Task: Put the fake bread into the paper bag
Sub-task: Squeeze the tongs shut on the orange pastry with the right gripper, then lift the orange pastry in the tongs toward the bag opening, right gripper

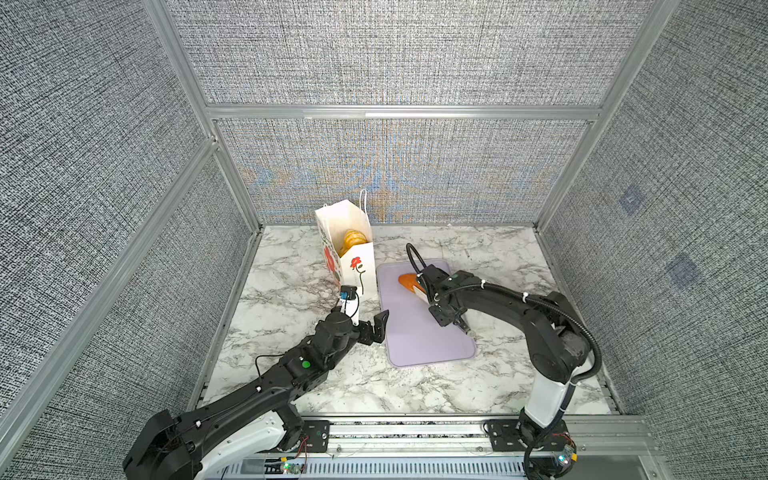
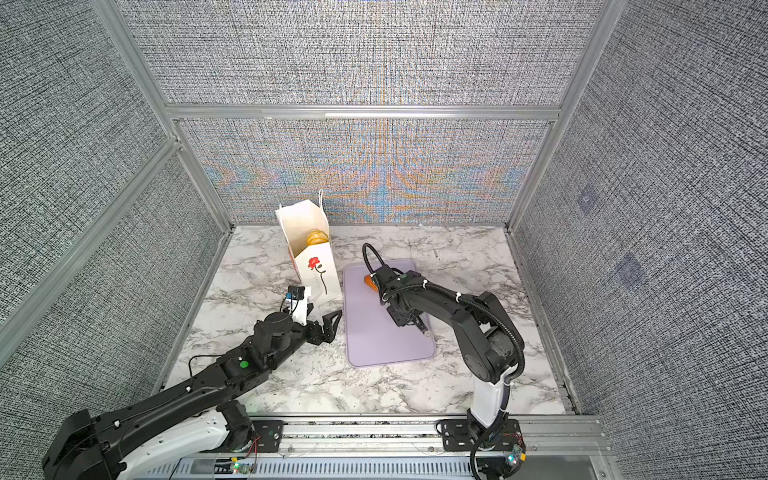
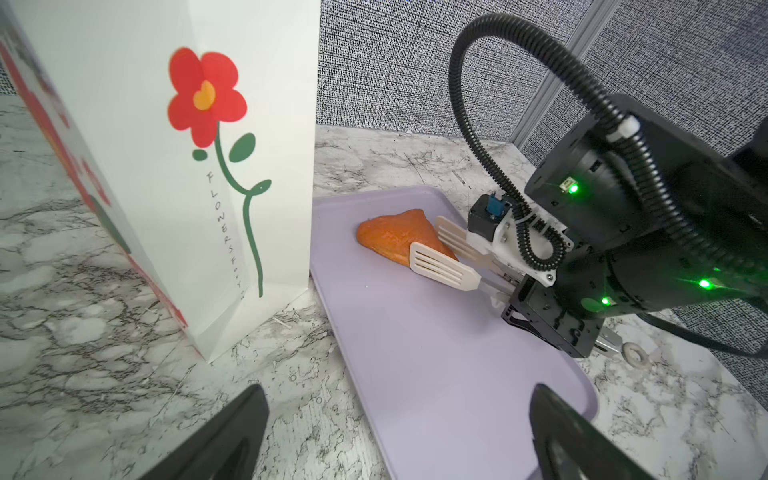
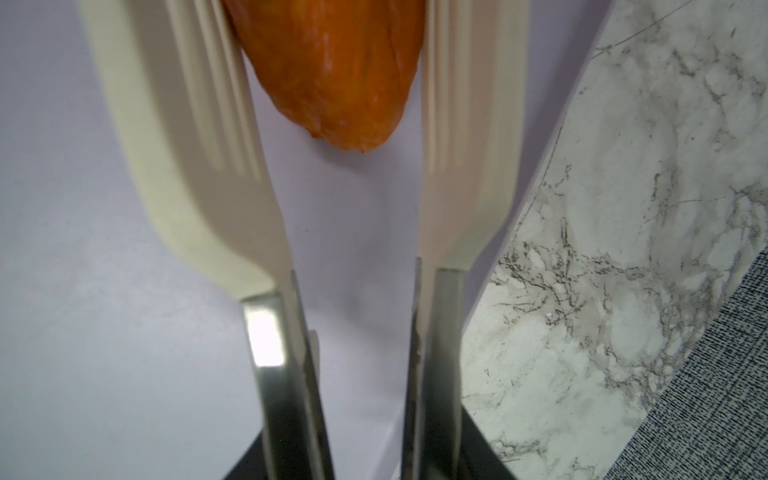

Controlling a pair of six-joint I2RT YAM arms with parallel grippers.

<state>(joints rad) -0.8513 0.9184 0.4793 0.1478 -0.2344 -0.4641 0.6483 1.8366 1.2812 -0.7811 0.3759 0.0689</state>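
Right hand (image 3: 428,239) pinches both flanks of the dark orange-brown triangular toy pastry (image 3: 390,237) lying on the flat lavender tray (image 3: 415,353), likely to lift it into the adjacent tall white rose-printed paper bag (image 3: 166,208); left hand (image 3: 399,390) hangs wide open nearby, clear.

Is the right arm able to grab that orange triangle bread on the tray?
Probably yes: the paddles of the right gripper sit either side of the orange bread on the tray, with nothing between.

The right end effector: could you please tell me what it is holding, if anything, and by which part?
The right end effector brackets the orange-brown pastry at its tapered end, on the lavender tray; whether it actually grips cannot be told.
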